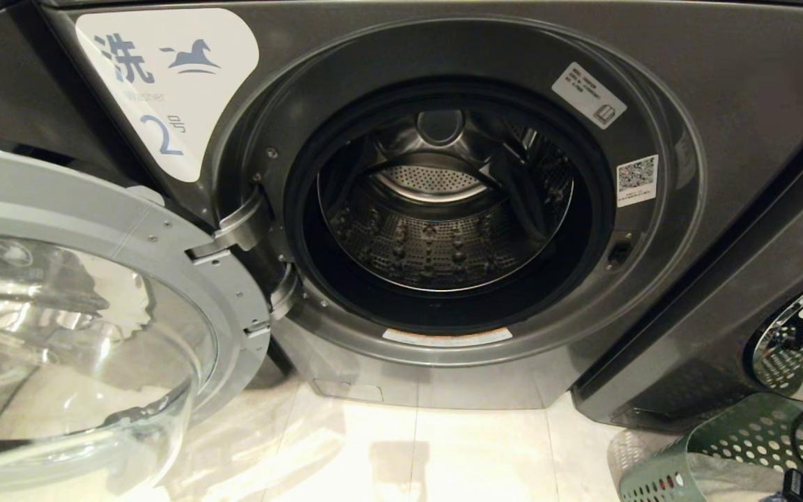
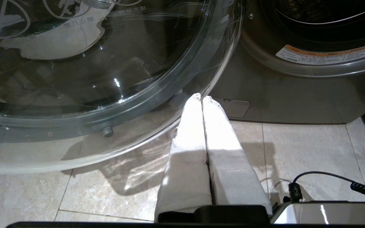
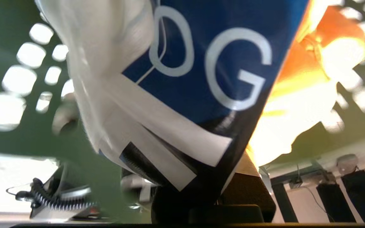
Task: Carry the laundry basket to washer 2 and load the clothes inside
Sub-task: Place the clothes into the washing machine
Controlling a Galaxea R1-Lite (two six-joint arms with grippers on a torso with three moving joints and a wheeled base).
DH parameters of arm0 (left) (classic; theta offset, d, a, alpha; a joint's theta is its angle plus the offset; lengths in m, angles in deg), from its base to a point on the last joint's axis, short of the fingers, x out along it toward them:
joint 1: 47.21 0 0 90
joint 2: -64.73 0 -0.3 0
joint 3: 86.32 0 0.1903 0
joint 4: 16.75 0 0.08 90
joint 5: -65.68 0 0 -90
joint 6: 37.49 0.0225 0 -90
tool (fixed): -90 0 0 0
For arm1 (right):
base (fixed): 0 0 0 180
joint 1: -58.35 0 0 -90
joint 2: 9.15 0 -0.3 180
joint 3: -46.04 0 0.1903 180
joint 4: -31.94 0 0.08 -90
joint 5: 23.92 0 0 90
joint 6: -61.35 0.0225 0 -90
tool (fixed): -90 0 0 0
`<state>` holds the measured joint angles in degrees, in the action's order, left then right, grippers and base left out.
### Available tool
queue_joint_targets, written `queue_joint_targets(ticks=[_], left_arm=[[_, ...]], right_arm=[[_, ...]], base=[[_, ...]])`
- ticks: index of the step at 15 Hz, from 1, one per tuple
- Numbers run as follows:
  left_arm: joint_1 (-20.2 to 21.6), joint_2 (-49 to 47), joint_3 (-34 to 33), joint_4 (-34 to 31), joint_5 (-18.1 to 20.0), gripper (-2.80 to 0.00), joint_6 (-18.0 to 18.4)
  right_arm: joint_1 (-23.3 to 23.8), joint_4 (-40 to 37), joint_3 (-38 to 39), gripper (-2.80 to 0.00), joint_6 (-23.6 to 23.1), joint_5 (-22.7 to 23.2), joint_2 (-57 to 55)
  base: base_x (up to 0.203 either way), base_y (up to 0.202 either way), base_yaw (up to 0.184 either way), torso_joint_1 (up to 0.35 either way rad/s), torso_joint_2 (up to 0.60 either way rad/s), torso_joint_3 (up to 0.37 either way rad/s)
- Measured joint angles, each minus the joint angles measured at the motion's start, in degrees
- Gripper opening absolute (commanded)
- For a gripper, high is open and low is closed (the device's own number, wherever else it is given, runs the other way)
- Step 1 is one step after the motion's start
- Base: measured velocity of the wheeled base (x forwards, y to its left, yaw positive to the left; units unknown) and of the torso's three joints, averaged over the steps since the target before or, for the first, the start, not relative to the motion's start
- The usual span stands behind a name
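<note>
While the right gripper (image 3: 182, 177) clamps a blue garment (image 3: 201, 63) down in the basket (image 1: 736, 439) at near right, the left gripper (image 2: 201, 98) sits closed low by the open door (image 1: 95, 279) of washer 2 (image 1: 443, 202).

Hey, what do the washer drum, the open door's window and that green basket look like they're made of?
Drum: looks like stainless steel, shiny, with rows of punched holes and raised bumps.
Door window: clear, glossy, bowl-shaped, with sharp reflections; probably glass, in a matte grey ring that could be plastic or painted metal.
Laundry basket: seemingly moulded plastic, dull dark green, with round perforations.
</note>
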<state>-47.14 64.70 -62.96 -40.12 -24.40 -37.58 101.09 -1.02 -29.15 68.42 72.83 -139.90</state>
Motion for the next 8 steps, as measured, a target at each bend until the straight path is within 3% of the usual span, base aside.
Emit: queue_joint_targets(ticks=[4,8], left_arm=[[0.02,0.0,0.0,0.0,0.0,-2.8,0.0],[0.02,0.0,0.0,0.0,0.0,-2.8,0.0]], right_arm=[[1.95,-2.17,6.65,-2.8,-0.18,-3.21,16.52],[6.17,-13.6,4.56,-2.8,-0.24,-4.19,31.36]], base=[[0.0,0.0,0.0,0.0,0.0,0.0],[0.0,0.0,0.0,0.0,0.0,0.0]])
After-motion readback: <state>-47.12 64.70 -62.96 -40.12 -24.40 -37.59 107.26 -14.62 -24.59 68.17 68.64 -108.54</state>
